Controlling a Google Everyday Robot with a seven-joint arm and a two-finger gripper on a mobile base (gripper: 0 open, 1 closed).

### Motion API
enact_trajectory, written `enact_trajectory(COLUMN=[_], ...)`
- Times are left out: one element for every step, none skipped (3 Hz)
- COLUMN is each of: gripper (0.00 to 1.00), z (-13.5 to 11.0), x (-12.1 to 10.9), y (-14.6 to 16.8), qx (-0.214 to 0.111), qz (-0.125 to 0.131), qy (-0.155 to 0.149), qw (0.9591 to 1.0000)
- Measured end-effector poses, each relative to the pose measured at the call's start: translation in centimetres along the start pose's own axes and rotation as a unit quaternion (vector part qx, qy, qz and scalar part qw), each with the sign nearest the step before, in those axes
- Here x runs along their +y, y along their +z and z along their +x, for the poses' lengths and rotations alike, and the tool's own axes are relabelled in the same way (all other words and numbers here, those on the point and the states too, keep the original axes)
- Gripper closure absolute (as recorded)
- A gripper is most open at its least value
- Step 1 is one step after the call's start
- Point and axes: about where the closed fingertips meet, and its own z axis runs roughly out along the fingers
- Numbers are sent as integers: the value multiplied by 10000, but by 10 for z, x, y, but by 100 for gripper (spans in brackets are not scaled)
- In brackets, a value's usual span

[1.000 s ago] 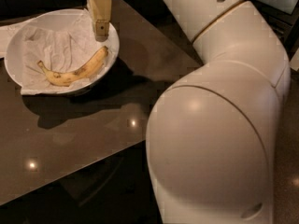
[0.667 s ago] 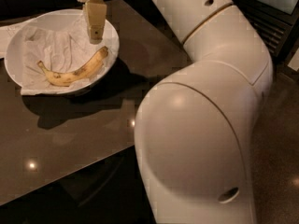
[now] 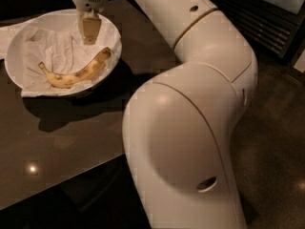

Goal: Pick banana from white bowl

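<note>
A yellow banana with brown speckles lies curved in the white bowl, on the crumpled paper towel that lines it. The bowl stands at the far left of the dark table. My gripper hangs over the bowl's right half, just above the banana's right end and apart from it. It holds nothing that I can see.
Loose white paper lies on the table at the bowl's far left. My large white arm fills the middle and right of the view. The table's near edge runs diagonally at the lower left; dark floor lies to the right.
The gripper has moved left and toward the banana, staying over the bowl's inside. The arm's elbow has swung leftward. The banana has not moved.
</note>
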Motion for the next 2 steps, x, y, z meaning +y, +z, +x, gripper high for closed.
enact_trajectory(gripper=[57, 58], z=[-5, -11], x=[4, 11], y=[17, 29], qx=[1, -45], qz=[-192, -348], qy=[-18, 11], qw=[9998, 9994])
